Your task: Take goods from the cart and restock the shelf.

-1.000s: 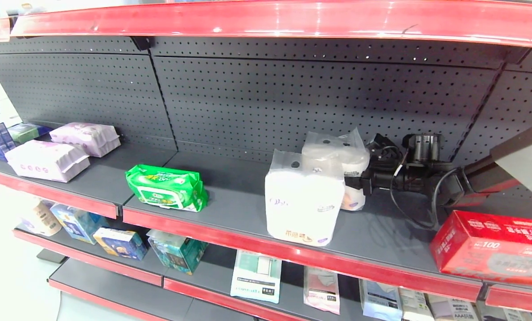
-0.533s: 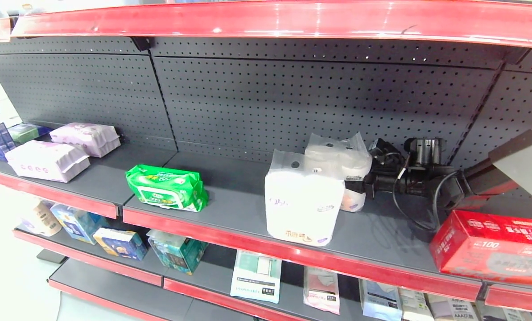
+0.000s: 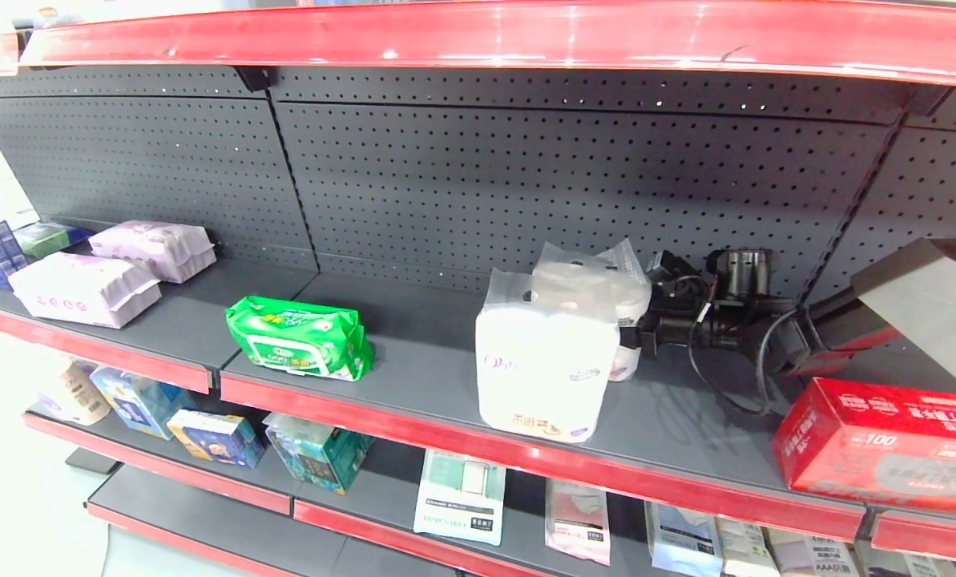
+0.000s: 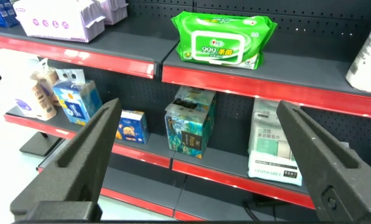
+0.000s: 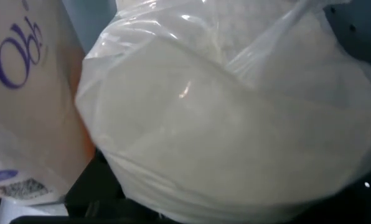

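Note:
A clear-wrapped pack of white paper rolls (image 3: pixel 586 280) is held over the middle shelf (image 3: pixel 413 401), just behind a taller white tissue pack (image 3: pixel 546 369) that stands near the front edge. My right gripper (image 3: pixel 638 332) is shut on the roll pack from its right side. Up close, the roll pack (image 5: pixel 235 124) sits beside the tall tissue pack (image 5: pixel 23 93). My left gripper (image 4: pixel 198 168) hangs open with nothing in it, in front of the lower shelves and below a green wipes pack (image 4: pixel 223 37).
The green wipes pack (image 3: pixel 297 336) lies left of the tissue pack, and a red box (image 3: pixel 886 441) sits at the right front. Purple-white packs (image 3: pixel 85 284) lie far left. A pegboard back wall (image 3: pixel 526 184) and a red upper shelf lip (image 3: pixel 478 36) bound the space.
My right gripper has carried the roll pack a little down and to the left, closer behind the tall tissue pack. Nothing else on the shelf has moved.

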